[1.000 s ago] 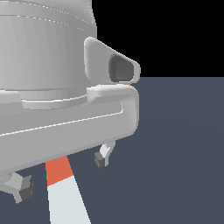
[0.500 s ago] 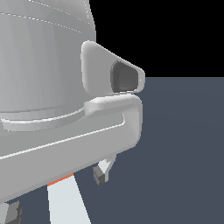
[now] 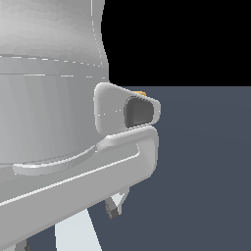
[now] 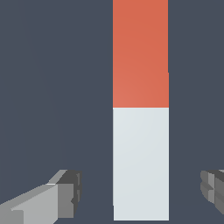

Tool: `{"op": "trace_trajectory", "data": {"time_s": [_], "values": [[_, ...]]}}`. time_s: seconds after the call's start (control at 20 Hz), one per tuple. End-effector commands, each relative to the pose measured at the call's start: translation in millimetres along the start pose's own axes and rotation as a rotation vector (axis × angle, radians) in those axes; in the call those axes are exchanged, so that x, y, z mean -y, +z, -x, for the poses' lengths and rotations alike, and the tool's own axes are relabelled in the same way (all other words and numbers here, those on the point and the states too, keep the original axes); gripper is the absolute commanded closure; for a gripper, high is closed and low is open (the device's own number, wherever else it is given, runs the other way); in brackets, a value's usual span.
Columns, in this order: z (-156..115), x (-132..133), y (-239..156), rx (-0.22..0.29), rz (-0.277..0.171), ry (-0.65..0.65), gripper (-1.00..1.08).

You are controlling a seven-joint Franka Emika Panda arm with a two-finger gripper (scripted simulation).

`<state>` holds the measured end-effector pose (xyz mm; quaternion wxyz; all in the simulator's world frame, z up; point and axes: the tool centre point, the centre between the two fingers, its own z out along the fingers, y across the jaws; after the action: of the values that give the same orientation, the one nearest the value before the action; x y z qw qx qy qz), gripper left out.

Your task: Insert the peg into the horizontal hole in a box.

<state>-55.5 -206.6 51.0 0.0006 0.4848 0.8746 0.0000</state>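
Claw (image 4: pixel 141 192) is held wide open, empty, its fingers (image 4: pixel 65 192) set astride the peg (image 4: pixel 140 131) lying on the worktop (image 4: pixel 52 87), presumably for grasping the white section.

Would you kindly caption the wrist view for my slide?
Open gripper straddles the white part of the peg, jaws clear of both sides.

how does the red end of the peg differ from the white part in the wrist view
Colour: the peg's red-orange end is a saturated orange-red, while the white part is pale grey-white. Position: the white part lies between the gripper fingers, with a gap on either side, while the red-orange end lies beyond them. They share the same width and straight edges, meeting at a clean line as one bar.
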Motion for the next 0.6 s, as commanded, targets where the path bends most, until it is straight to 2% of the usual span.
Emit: {"op": "trace_trajectory", "data": {"time_s": [0.0, 0.4, 0.45, 0.55], "values": [[-0.7, 0.3, 13.1, -0.001, -0.001, -0.001, -0.92], [0.4, -0.4, 31.5, -0.001, -0.001, -0.002, -0.92], [0.4, -0.4, 31.5, -0.001, -0.001, -0.002, 1.08], [0.4, -0.4, 31.5, -0.001, -0.001, -0.002, 1.08]]}}
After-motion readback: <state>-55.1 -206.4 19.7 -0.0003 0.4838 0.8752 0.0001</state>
